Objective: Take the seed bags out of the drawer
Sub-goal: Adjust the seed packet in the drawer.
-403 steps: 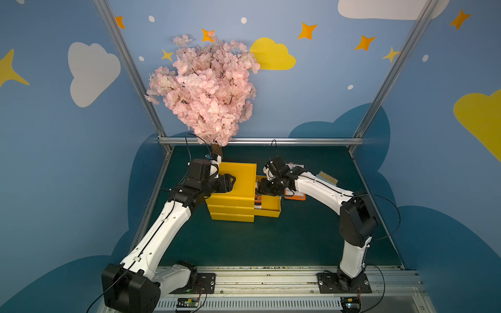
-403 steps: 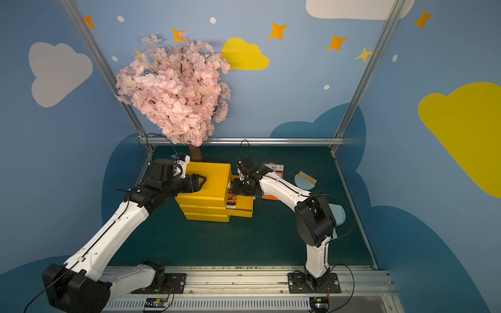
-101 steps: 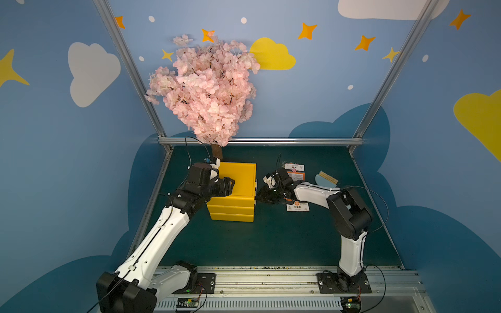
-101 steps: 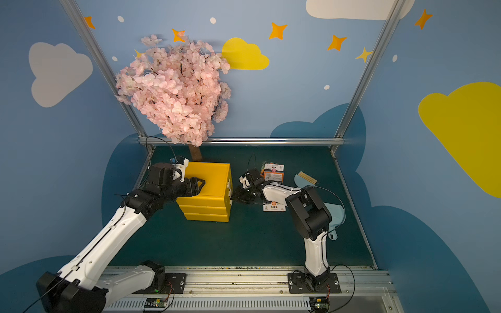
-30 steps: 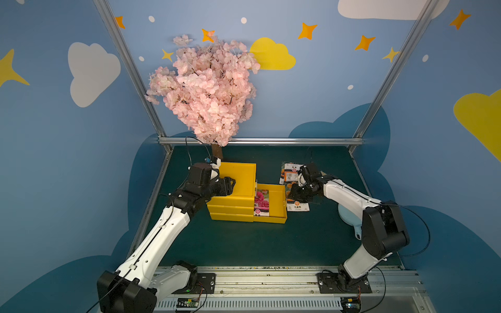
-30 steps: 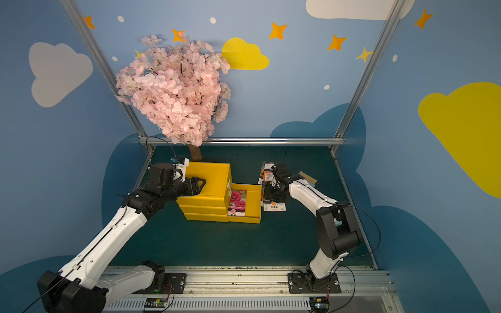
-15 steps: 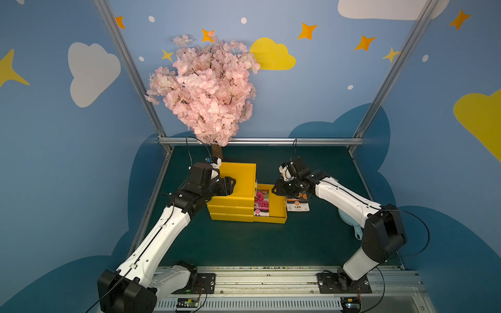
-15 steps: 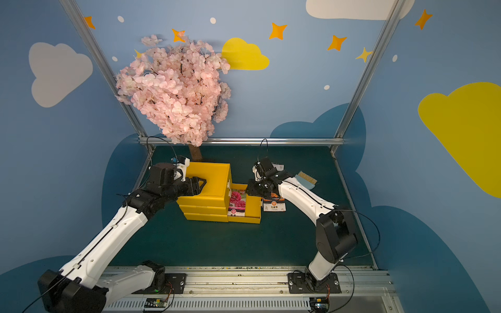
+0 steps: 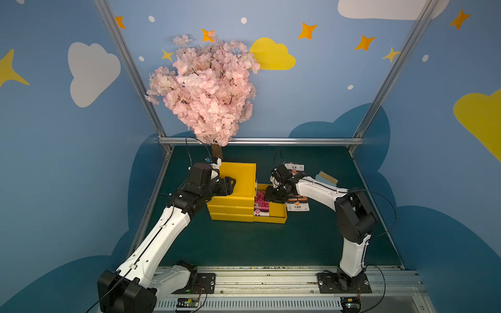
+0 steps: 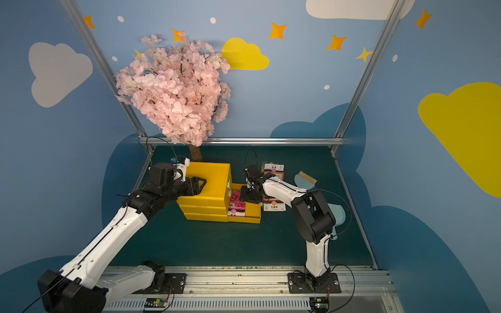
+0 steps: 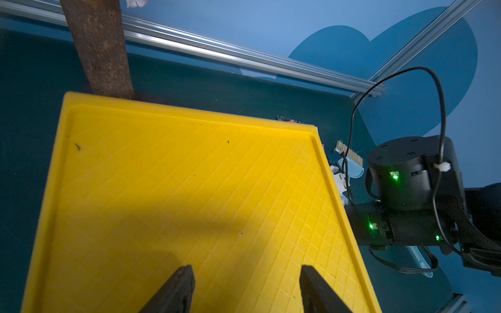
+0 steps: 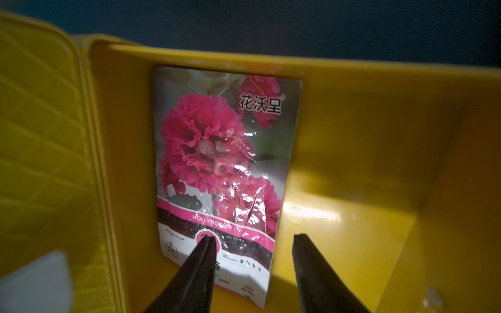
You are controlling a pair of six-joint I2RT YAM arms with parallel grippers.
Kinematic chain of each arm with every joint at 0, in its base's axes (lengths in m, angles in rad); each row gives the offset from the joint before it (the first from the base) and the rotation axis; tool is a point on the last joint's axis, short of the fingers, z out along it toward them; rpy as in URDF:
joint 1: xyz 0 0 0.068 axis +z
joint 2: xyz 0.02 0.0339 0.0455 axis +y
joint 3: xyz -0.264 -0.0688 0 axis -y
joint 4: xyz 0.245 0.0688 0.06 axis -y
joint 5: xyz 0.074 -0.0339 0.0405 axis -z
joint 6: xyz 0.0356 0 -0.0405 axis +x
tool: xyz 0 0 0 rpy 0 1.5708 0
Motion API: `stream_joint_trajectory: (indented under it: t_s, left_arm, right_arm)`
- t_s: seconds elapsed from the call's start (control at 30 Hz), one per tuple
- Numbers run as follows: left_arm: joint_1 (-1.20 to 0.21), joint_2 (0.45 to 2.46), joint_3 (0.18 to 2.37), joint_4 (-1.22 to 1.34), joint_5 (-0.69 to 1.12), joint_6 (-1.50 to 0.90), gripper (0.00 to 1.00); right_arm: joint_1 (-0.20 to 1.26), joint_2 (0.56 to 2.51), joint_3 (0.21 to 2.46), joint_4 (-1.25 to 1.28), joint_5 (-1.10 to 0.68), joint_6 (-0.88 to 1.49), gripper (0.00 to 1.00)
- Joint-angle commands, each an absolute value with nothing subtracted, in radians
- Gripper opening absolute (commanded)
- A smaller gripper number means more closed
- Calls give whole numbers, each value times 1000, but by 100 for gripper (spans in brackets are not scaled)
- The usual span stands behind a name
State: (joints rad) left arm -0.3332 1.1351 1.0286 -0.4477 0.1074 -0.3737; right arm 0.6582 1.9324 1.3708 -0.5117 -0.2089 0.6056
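Bags (image 9: 297,204) lie on the desk (image 9: 244,244); my parted right fingers (image 12: 200,271) hover over the pink bag (image 12: 222,168) in the drawer (image 12: 352,135), left fingers (image 11: 176,287) parted, empty.

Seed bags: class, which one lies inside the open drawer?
The pink hollyhock bag, flat on the yellow drawer floor below the right gripper. The other bags lie outside on the green table.
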Motion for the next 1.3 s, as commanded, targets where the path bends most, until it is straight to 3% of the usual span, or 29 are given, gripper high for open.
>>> stream_joint_trajectory:
  t_s: [0.0,0.23,0.4,0.53,0.73,1.27]
  left_arm:
    - [-339,1204,954,-678,152,-400,67]
    - [-338,1206,954,-680,149,-399,67]
    - [-339,1203,950,-680,147,-401,67]
    - [-338,1200,948,-683,145,-400,67]
    - [-338,1201,946,-681,143,-400,67]
    - [-338,1197,948,-687,133,-402,67]
  right_arm:
    - [662,1975,1393,-487,-212,624,51]
    - [664,2016,1406,-470,-222,632,49]
    - [665,2032,1399,-446,-238,647,40]
    - [662,2039,1389,-425,-247,660,27]
    - [658,2020,1376,-415,-249,675,0]
    - [623,1845,1395,-543,-245,591,0]
